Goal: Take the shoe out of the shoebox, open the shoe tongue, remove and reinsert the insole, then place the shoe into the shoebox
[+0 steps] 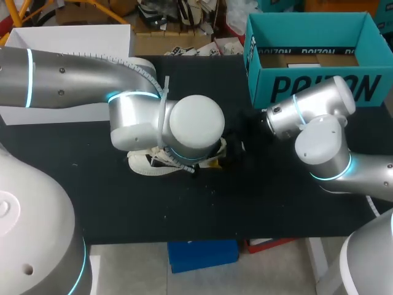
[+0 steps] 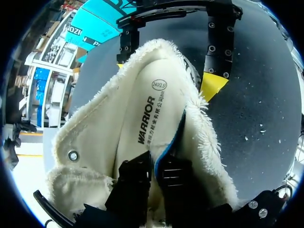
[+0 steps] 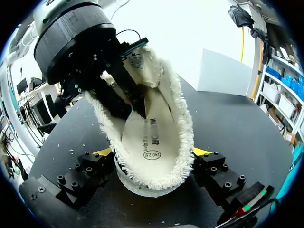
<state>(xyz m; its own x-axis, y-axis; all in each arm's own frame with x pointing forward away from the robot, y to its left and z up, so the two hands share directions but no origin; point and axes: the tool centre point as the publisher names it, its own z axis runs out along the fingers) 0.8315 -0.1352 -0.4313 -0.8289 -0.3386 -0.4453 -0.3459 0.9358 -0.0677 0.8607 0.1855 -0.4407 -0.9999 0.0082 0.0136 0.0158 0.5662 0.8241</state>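
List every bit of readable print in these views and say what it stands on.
"POIZON": large black letters on the front wall of the teal shoebox, repeated smaller along its inner rim.
"WARRIOR": printed on the insole inside the shoe.
"240(2.5)": in an oval stamp on the same insole.
Small characters beside "WARRIOR": too small to read.

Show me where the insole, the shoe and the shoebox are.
insole (image 2: 142, 104), left wrist view, printed top surface
shoe (image 3: 185, 137), right wrist view, fleecy collar rim
shoebox (image 1: 273, 89), head view, teal front wall
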